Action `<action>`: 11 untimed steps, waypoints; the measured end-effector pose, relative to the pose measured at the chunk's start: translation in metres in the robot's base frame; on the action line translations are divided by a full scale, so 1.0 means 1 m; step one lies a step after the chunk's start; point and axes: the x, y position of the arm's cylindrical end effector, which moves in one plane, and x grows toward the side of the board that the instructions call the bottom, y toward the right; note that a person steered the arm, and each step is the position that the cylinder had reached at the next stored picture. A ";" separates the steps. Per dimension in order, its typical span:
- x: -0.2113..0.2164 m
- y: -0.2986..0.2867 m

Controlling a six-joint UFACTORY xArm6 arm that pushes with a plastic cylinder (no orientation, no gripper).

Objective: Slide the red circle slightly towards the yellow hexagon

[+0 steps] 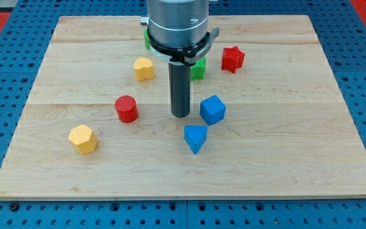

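The red circle (126, 109) stands left of the board's middle. The yellow hexagon (82, 139) lies below and to its left, near the board's lower left. My tip (180, 115) rests on the board to the right of the red circle, a block's width or more away, and just left of the blue cube (213, 109). It touches neither.
A blue triangular block (196, 138) lies below the tip. A yellow block (144, 68) sits up left. A red star (232, 59) sits up right. Green blocks (199, 68) are partly hidden behind the arm near the top. The wooden board (284, 146) ends in blue pegboard.
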 end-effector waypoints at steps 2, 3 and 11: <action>-0.010 0.064; -0.010 0.114; -0.031 -0.194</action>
